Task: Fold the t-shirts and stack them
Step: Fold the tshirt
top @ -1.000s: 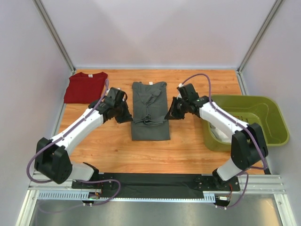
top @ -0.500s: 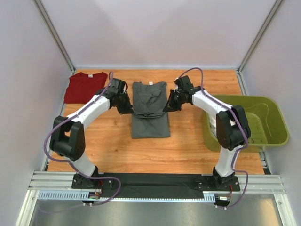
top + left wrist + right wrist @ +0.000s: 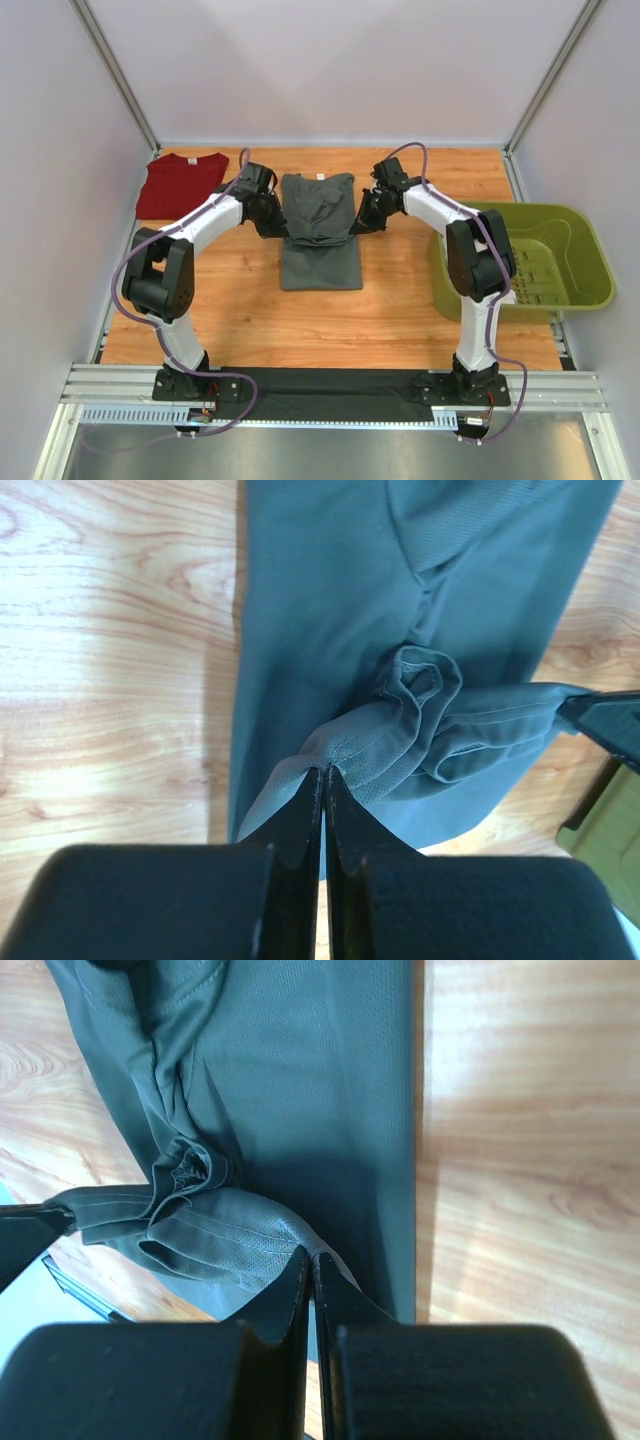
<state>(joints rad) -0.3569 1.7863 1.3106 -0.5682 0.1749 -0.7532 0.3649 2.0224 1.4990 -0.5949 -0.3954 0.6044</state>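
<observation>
The dark grey t-shirt [image 3: 318,235] lies as a long narrow strip in the middle of the table, its neck at the far end. My left gripper [image 3: 276,228] pinches its bottom hem at the left side, and the fabric [image 3: 400,730] bunches up just past the shut jaws. My right gripper [image 3: 357,224] is shut on the same hem at the right side [image 3: 230,1235]. Both hold the hem raised over the shirt's middle. The dark red t-shirt [image 3: 181,185] lies flat at the far left corner.
An olive-green plastic basket [image 3: 540,262] stands at the right edge of the table. A dark cloth strip [image 3: 330,392] runs along the near edge between the arm bases. White walls close in the table on three sides.
Both grippers have carried the grey shirt's bottom hem away from the near edge toward the neck, so the fold has moved farther up. The arms have stretched out farther.
</observation>
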